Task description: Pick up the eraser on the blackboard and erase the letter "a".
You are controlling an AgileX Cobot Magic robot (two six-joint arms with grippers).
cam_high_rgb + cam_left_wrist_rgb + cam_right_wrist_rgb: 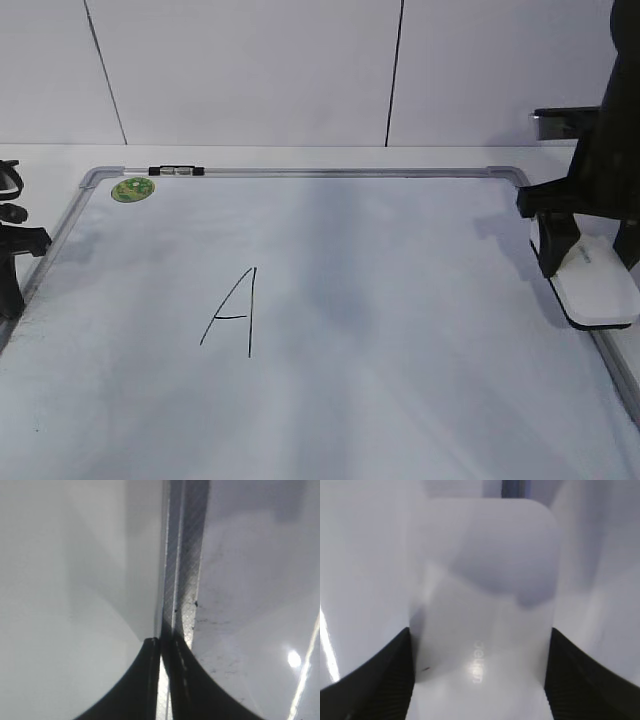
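The blackboard (pixel 400 300) is a white board with a silver-grey frame, lying flat. The white eraser (pixel 597 287) lies at its right edge, dark underside down. My right gripper (pixel 588 262) has a black finger against each long side of the eraser, which fills the right wrist view (pixel 480 595), grey lettering up, between the fingers (pixel 480 680). No small letter "a" shows on the board. My left gripper (pixel 12 290) is shut and empty at the board's left frame (pixel 180 570), fingertips (pixel 161 645) together.
A tall capital "A" (pixel 235 312) is drawn left of the board's middle. A round green sticker (pixel 132 189) sits at the far left corner. A black-and-silver clip (pixel 176 171) lies on the far frame. A dark mount is part of the right arm.
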